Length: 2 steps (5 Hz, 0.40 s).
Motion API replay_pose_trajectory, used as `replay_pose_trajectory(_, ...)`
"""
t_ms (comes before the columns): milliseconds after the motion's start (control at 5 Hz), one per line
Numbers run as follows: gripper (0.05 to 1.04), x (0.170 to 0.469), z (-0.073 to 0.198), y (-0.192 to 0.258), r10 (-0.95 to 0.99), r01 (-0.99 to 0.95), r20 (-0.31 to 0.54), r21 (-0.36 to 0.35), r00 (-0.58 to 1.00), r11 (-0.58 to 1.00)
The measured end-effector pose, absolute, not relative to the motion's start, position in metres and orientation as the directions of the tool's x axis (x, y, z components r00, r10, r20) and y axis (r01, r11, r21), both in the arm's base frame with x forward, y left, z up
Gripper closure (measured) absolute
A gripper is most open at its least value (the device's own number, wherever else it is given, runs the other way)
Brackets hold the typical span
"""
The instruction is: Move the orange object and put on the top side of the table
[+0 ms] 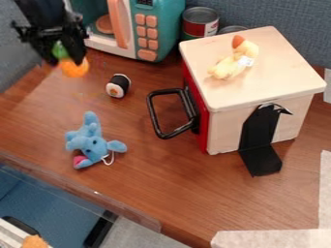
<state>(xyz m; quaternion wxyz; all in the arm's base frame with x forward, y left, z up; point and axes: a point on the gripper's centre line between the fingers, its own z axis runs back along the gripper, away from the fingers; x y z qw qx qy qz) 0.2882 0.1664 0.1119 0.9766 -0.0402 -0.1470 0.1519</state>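
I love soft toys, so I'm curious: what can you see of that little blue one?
The blue toy looks like fuzzy plush, perhaps an elephant, with stubby rounded parts, a dark eye, a pink patch at its lower left and a thin white loop of string at its lower right. It lies on the brown table, nearer the front edge than the toy sushi roll; only the table visibly touches it.

Black arm [46,12] at upper left, end effector [66,62] pointing down, clamped in a grip
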Motion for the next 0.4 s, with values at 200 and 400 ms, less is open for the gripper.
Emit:
replay_pose_trajectory(200, 0.483, 0.318, 0.090, 0.194, 0.374, -0.361, 0.288, -0.100, 0.881, 0.927)
replay_pose_trajectory(400, 0.483, 0.342, 0.072, 0.215, 0.409, -0.413, 0.301, -0.055, 0.861, 0.909)
